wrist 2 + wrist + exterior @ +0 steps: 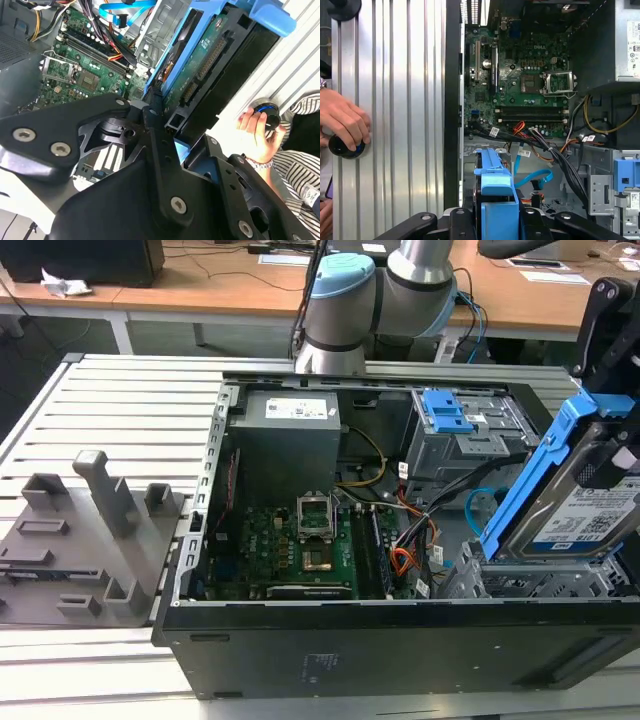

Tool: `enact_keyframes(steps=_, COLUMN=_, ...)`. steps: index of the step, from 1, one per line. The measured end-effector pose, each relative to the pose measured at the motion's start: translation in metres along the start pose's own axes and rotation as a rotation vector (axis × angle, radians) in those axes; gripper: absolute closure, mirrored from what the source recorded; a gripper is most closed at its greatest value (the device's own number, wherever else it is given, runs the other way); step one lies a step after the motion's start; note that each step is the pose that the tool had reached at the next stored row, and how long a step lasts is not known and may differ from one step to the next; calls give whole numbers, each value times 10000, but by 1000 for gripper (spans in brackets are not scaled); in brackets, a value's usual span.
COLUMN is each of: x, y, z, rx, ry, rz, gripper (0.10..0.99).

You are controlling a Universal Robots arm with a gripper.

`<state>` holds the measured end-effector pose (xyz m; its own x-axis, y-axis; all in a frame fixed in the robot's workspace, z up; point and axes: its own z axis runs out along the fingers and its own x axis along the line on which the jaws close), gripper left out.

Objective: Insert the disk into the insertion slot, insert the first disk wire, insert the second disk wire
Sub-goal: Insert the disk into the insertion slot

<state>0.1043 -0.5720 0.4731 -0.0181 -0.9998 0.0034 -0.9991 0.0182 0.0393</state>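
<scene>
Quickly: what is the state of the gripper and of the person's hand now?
Gripper: shut on the disk.
Person's hand: holding a black knob on the table.

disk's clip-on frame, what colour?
Bright blue: the frame around the disk shows best in the exterior view.

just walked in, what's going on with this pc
The robot's gripper holds the disk in its blue frame, tilted over the silver drive cage in the open computer case, not yet seated. The light-blue cable and the orange-red-black wire bundle lie inside, apart from the disk. A person's hand rests on a black knob on the ribbed table.
</scene>
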Motion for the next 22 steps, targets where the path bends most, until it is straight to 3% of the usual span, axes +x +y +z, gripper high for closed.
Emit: enact_keyframes(steps=22, x=-1, y=-8, z=209, rx=0, ry=-2, rz=0, gripper=722)
